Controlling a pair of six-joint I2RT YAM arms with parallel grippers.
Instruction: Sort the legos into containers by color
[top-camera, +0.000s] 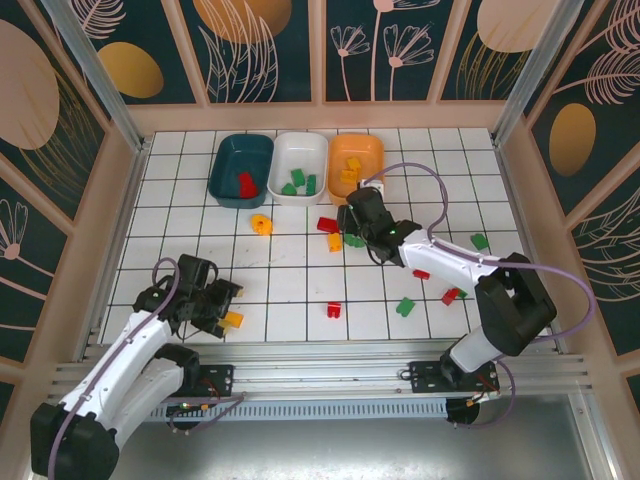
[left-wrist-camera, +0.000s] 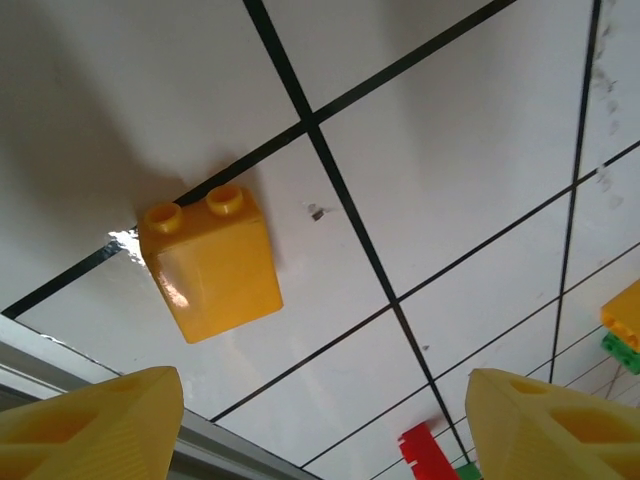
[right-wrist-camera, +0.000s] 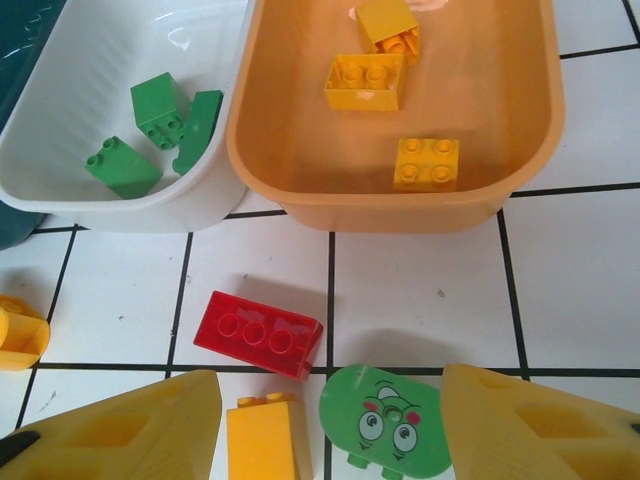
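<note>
A white tiled table (top-camera: 200, 245) sits inside walls painted with leaves and flowers. At its far edge the white tub (top-camera: 300, 152) stands between two others: the teal tub (top-camera: 232, 158) touching its left side and the orange tub (top-camera: 370, 152) touching its right. Green bricks (top-camera: 298, 181) lie in the white tub, a red piece (top-camera: 246, 184) in the teal one and yellow bricks (top-camera: 350, 170) in the orange one.

The right gripper (right-wrist-camera: 330, 430) hovers just in front of the white and orange tubs, fingers spread and grasping nothing. Below it, on the tiles, a yellow brick (right-wrist-camera: 264, 438) lies by its left finger and a round green piece (right-wrist-camera: 390, 418) printed with a face lies beside that. A red brick (right-wrist-camera: 258, 335) lies flat between them and the white tub.

The left gripper (left-wrist-camera: 320, 425) is well in front of the white tub and to its left, near the table's front edge, fingers apart and empty. A second yellow brick (left-wrist-camera: 212, 268) lies on its side on the tiles just ahead of the fingertips, apart from them.

Loose bricks (top-camera: 405, 306) in red, green and yellow lie scattered over the tiles in front of the white tub, most of them to its right.
</note>
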